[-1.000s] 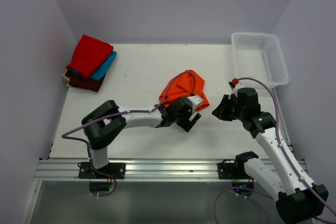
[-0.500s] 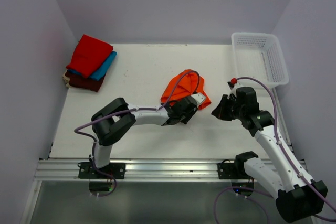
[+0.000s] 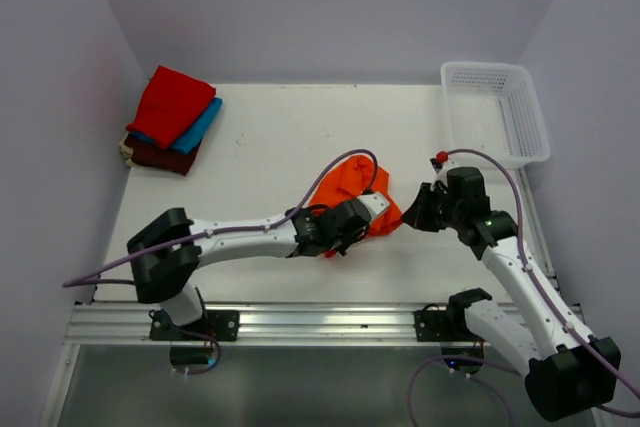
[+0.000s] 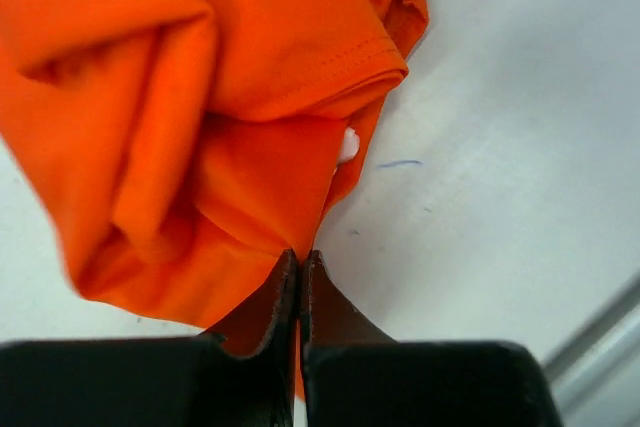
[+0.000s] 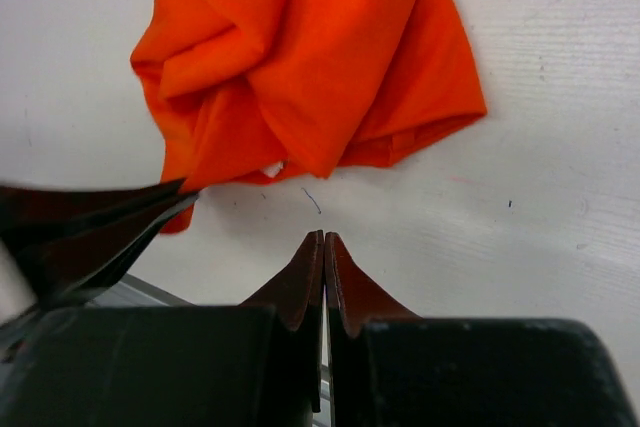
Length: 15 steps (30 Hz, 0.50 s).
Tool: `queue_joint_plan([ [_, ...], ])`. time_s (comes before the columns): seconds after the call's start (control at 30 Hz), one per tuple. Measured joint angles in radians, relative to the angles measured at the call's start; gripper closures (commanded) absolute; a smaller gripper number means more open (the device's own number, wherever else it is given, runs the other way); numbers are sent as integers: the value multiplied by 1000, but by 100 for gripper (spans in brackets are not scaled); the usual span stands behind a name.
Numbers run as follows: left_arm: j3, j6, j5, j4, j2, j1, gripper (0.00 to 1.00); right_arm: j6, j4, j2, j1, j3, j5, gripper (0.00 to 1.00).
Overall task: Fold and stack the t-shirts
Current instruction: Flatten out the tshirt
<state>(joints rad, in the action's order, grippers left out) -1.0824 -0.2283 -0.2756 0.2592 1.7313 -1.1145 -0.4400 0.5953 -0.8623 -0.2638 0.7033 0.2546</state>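
The orange t-shirt (image 3: 352, 185) lies crumpled in the middle of the white table (image 3: 260, 147). My left gripper (image 3: 362, 229) is shut on its near edge. In the left wrist view a strip of orange cloth (image 4: 200, 97) is pinched between the closed fingertips of that gripper (image 4: 300, 255). My right gripper (image 3: 412, 215) hovers just right of the shirt. It is shut with nothing in it, and the orange cloth (image 5: 320, 57) lies a short way ahead of its tips (image 5: 323, 237). At the back left, a red tee (image 3: 170, 102) tops a turquoise one (image 3: 203, 127) and a dark maroon one (image 3: 160, 155), all folded.
A white mesh basket (image 3: 480, 67) stands at the back right corner. The aluminium rail (image 3: 300, 319) runs along the table's near edge below both arms. A purple cable (image 3: 330, 172) from the left arm loops over the orange cloth.
My left gripper went from open to shut on the orange t-shirt's near edge, and it rose a little. The right gripper held still, staying shut.
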Motion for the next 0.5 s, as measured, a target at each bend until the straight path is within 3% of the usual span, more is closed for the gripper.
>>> queue_joint_plan([
  [0.2, -116, -16, -98, 213, -282, -88, 100, -2, -45, -27, 0, -20, 44, 100],
  [0.5, -445, 66, -441, 384, -513, -77, 100, -5, -111, -48, -6, -19, 108, 100],
])
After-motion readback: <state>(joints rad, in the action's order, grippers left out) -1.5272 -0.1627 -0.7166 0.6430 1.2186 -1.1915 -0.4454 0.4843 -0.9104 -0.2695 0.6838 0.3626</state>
